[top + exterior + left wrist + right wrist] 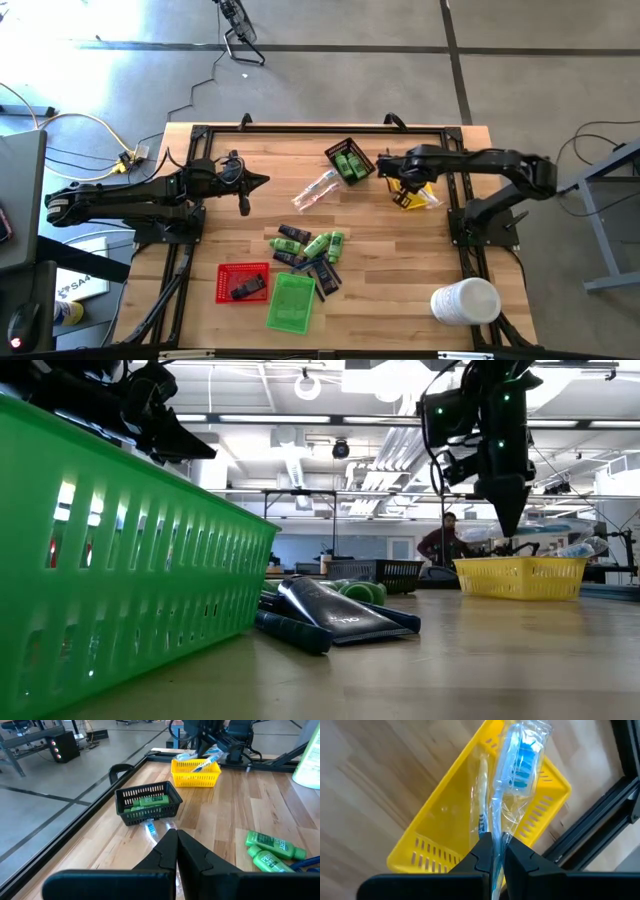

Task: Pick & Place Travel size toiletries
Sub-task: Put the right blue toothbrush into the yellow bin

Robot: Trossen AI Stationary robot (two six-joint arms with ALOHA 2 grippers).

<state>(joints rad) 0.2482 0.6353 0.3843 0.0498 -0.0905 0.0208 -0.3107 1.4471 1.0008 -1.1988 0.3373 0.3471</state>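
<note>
My right gripper points steeply down over the yellow tray at the table's far right, shut on a clear-wrapped toothbrush. A second wrapped stick lies inside that tray. My left gripper hovers shut at the far left, holding nothing. Two more clear-wrapped sticks lie on the wood between the arms. Green bottles fill the black tray. A pile of green bottles and dark packets rests near the middle. My right gripper pinches the wrapped toothbrush by its handle between the two fingers, which come from above at a steep slant. The stick runs on beyond the fingertips, its blue-bristled head end over the yellow tray's far wall. Whether it touches the tray I cannot tell.
A red tray holding a dark piece and a green tray stand near the front edge. A big white cylinder sits at the near right. A dark metal frame borders the table. A person is in the room behind.
</note>
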